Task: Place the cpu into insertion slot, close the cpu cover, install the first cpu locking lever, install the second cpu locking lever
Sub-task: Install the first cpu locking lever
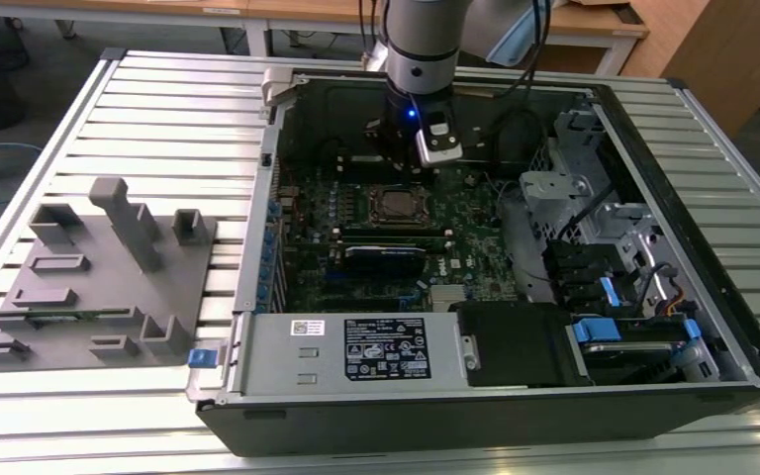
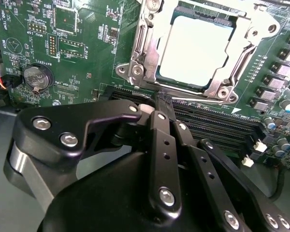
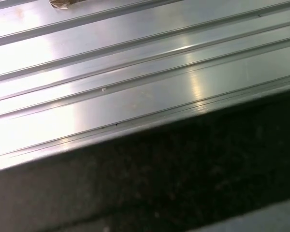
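1. The black metal claw [image 2: 163, 102] is hanging just above the green motherboard [image 2: 82, 29]. Its two fingers are pressing together, and nothing is sitting between them.
2. The small flat square cpu with the dull silvery top [image 2: 195, 50] is sitting inside the square insertion slot with the silvery metal frame [image 2: 128, 71]. It is lying just ahead of the claw's tips and a little lower.
3. The thin silvery cpu cover with the big square hole [image 2: 241, 53] is lying around the chip, near the claw's tips. I cannot tell if it is locked down.
4. I am guessing the chip is light, stiff and easy to hurt, so its side edges look like the safest place to hold.
5. I am guessing the cover is thin, stiff metal, and its flat rim looks best for pushing.
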